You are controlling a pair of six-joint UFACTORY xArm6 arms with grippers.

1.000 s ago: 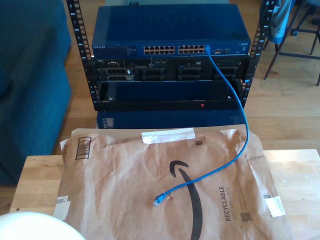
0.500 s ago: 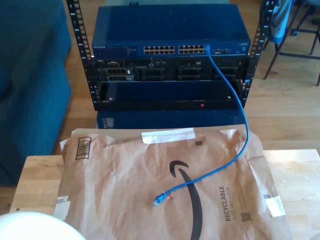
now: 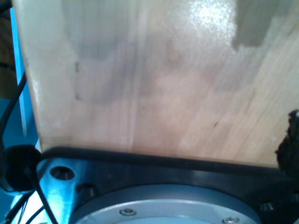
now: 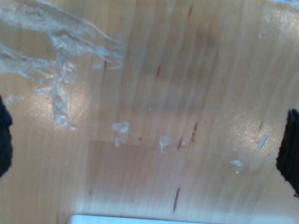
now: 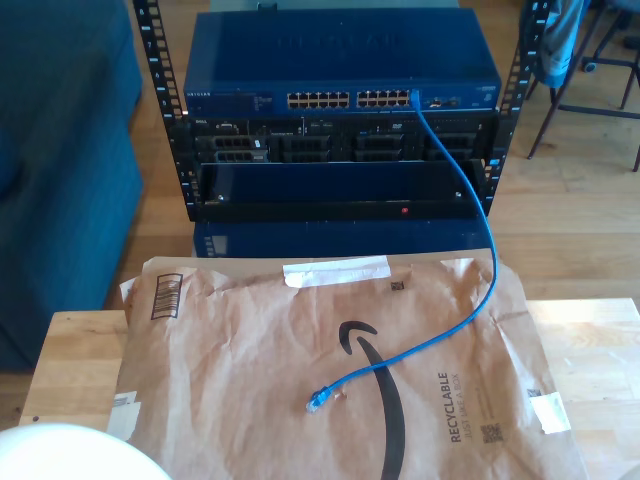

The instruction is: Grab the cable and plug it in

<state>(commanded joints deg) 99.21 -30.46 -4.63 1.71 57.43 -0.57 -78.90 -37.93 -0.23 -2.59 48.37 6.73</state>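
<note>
One blue cable (image 5: pixel 478 262) runs from a port at the right end of the network switch (image 5: pixel 340 70) in the rack, as the exterior view shows it, down onto a brown paper mailer (image 5: pixel 330 370) on a wooden table (image 5: pixel 70 360). Its free plug (image 5: pixel 317 400) lies loose near the mailer's middle. Both wrist views look closely at bare wood; whether my first gripper or my second gripper is spread or closed cannot be told.

Living room, network rack (image 5: pixel 340 120), wooden table (image 5: pixel 80 360)
</note>
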